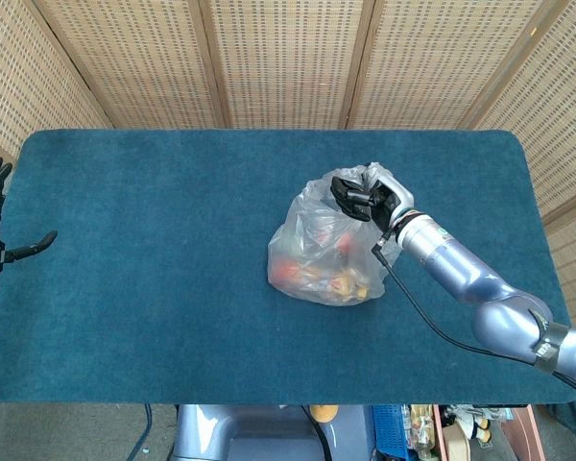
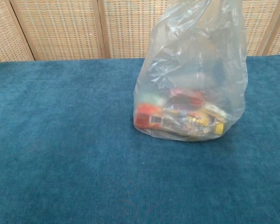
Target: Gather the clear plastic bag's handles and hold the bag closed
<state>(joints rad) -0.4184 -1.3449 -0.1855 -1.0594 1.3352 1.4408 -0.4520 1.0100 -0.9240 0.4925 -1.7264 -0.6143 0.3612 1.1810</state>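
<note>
Here, bag point(image 1: 319, 252) hangs beneath right robot hand point(image 1: 370, 197).

**Surroundings, non-task items**

Table point(image 1: 173, 288) covered edge to edge in a dark teal, felt-like cloth; rounded corners visible in the head view. Chest view shows the same cloth point(image 2: 60, 163) with a faint nap.

Woven rattan screen point(image 1: 288, 58) stands behind the far edge, panels split by pale wooden posts; angled side panels flank the left and right edges.

Below the near edge, toward the right corner: a blue crate point(image 1: 392, 423) and a reddish bin point(image 1: 480, 437) with small items, contents too small to tell.
</note>
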